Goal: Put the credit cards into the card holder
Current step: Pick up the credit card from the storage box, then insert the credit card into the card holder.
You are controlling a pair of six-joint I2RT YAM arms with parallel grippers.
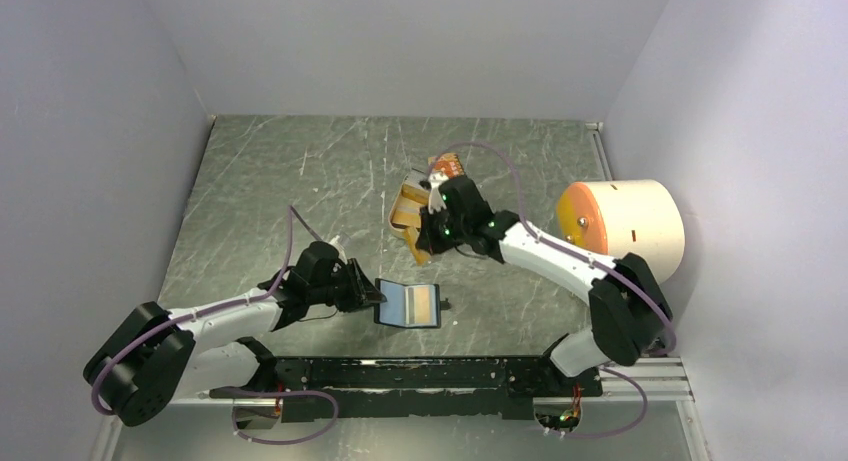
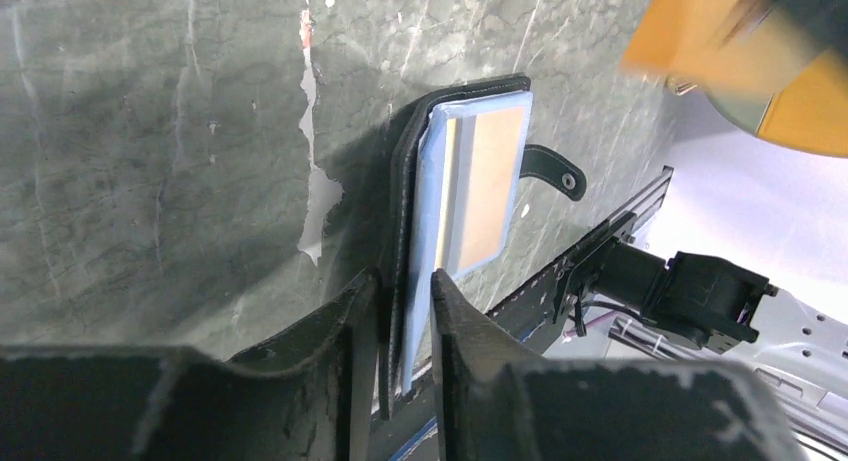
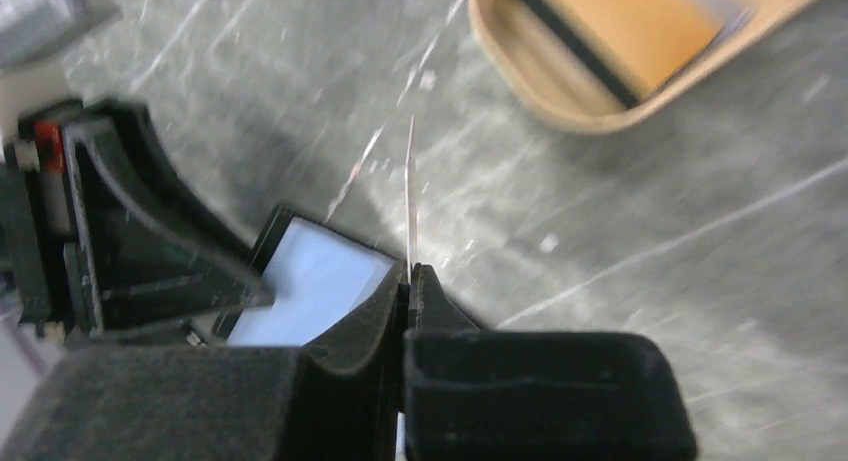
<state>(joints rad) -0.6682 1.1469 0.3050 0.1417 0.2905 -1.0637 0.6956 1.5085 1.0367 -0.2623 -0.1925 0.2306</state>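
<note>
The table (image 1: 260,201) was a dark grey-green slab, marbled and crossed by pale scratches, with chipped white patches near its middle. Close to the near edge, about centre, the card holder (image 1: 408,304) rested open with its blue lining up, a tan-orange card (image 1: 424,303) inside and its snap tab pointing right. Farther back, right of centre, sat an open tan-gold oblong tin (image 1: 400,213). Just beyond the tin lay a small orange-and-white item (image 1: 447,164), too small to identify. A cream drum (image 1: 635,221) with an orange end face lay at the right edge. A black rail (image 1: 420,373) ran along the near edge.
</note>
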